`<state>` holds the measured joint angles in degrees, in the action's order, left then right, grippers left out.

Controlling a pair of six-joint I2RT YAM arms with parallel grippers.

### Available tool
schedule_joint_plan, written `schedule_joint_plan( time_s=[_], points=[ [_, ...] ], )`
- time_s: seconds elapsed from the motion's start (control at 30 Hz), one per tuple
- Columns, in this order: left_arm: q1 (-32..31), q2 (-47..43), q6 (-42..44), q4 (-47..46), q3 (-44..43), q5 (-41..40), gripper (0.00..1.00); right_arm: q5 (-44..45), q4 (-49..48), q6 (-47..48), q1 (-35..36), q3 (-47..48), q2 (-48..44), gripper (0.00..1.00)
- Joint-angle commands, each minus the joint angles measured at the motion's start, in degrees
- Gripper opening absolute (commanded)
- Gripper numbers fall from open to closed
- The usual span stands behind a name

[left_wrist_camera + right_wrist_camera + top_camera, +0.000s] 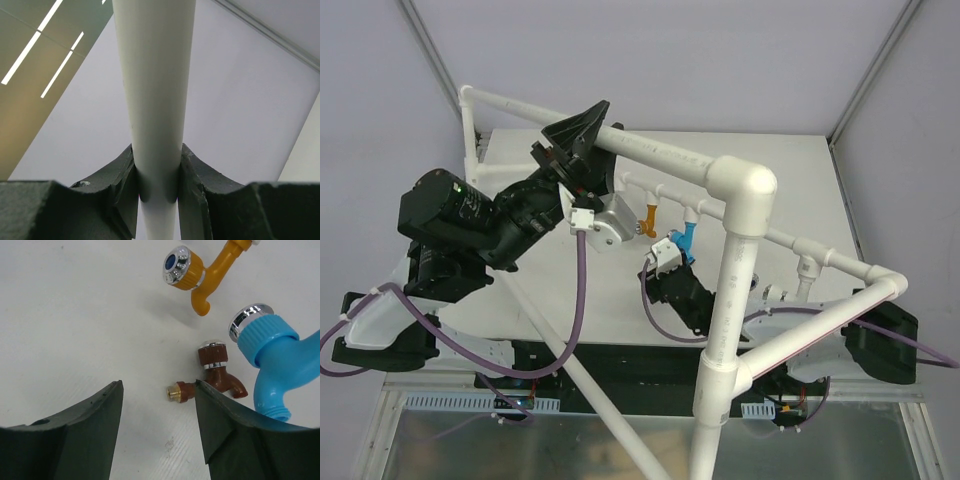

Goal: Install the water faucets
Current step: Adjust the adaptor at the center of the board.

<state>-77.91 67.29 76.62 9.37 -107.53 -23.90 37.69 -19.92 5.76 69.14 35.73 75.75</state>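
Right gripper (159, 385) sits low over the white table (75, 315), fingers (80, 432) spread wide. Brown faucet (216, 374) lies flat on the table just ahead of it. Its brass threaded end points into the gap between the fingertips, close to the right-hand finger in the wrist view; cannot tell if it touches. Its silver cap is up-frame and the spout curls off to the right.

Blue faucet (272, 362) hangs just beside the brown one, off the table, with a silver ring on top and the spout mouth down. Its body runs out of the frame edge. In the top view it is right at the tip of the right arm, under a fitting on the lower cross pipe.

Orange faucet (197, 275) is farther out, hanging from the next fitting on that same pipe. Its silver end has a blue centre that faces the wrist camera.

Farthest is the left gripper (157, 182), raised and clamped tight on the white PVC pipe (155, 90), with a finger pressed against each side. The top view puts it on the upper rail of the frame, above and behind the orange faucet.
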Motion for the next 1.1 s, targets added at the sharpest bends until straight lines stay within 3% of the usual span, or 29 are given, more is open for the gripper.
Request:
schedule_joint_plan(
  time_s=[0.0,0.27,0.6,0.73,0.83,0.93,1.07],
  points=[
    [0.57,-5.41,3.27,-17.1,-3.13,-2.55,0.0,2.91,-2.59,3.39,4.23,-1.36,-8.5,0.65],
    [0.65,-5.68,3.36,-17.36,-3.22,-2.55,0.0,11.08,4.0,-4.61,13.55,-7.16,-18.52,0.66],
    [0.65,-4.89,3.53,-17.45,-3.83,-2.12,0.0,22.15,25.61,-24.36,25.5,-5.32,-27.67,0.68],
    [0.57,-4.79,3.98,-17.36,-3.83,-2.29,0.0,26.81,44.75,-38.51,28.23,-0.58,-26.53,0.68],
    [0.65,-5.23,3.63,-17.19,-3.66,-2.29,0.0,32.08,66.17,-52.2,29.82,4.33,-22.68,0.68],
    [0.57,-5.5,3.27,-17.1,-3.74,-2.12,0.0,35.95,84.99,-68.45,30.61,9.96,-17.67,0.68],
    [0.65,-5.59,3.45,-16.92,-3.66,-2.38,0.0,40.61,109.78,-97.55,30.79,15.33,-11.34,0.68]
  ],
)
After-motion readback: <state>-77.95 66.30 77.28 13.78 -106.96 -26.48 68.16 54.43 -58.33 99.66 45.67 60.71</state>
